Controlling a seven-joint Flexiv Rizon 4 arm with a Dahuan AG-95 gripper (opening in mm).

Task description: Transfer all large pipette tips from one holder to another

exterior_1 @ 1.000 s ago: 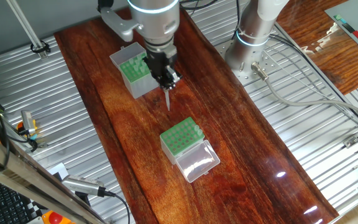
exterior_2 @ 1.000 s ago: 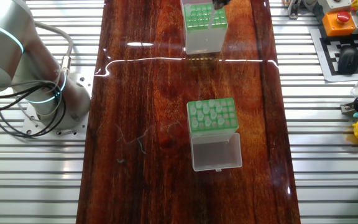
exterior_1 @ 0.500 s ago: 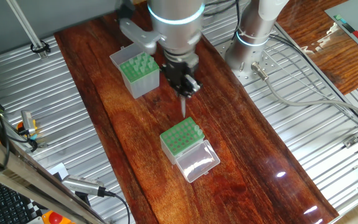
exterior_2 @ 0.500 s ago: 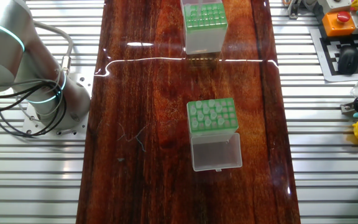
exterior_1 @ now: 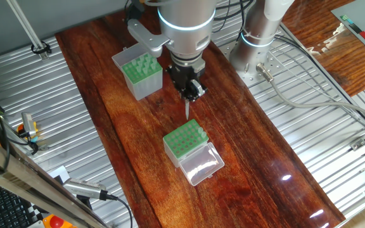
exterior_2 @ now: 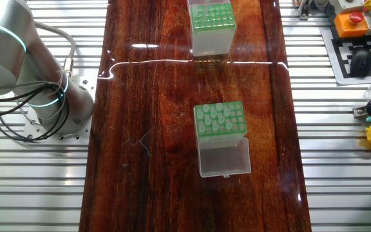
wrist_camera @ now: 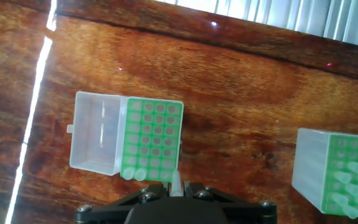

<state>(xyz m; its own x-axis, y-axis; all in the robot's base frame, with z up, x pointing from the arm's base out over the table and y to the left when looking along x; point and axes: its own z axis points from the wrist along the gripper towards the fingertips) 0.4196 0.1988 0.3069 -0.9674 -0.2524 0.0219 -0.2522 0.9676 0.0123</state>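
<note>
My gripper (exterior_1: 192, 90) is shut on one large pipette tip (exterior_1: 187, 109), which hangs point down just above the far edge of the shorter holder (exterior_1: 182, 140). That holder's clear lid (exterior_1: 201, 166) lies open toward the front. In the hand view the pale tip (wrist_camera: 175, 184) sits between my fingers, right over the near edge of the shorter holder's green plate (wrist_camera: 151, 138), where two tips (wrist_camera: 133, 174) stand in a corner. The taller grey-sided holder (exterior_1: 138, 73) stands behind and to the left, with several tips (wrist_camera: 347, 180) in it. In the other fixed view, which shows both holders (exterior_2: 211, 24) (exterior_2: 219, 120), the gripper is out of frame.
The arm's base (exterior_1: 258, 38) stands on the ribbed metal bench right of the wooden board (exterior_1: 246, 145). Cables (exterior_1: 309, 95) trail from it. A keyboard and an orange button box (exterior_2: 353, 22) lie off the board's edge.
The gripper has carried the tip from beside the taller holder toward the shorter one. Over the last half second it has barely shifted.
</note>
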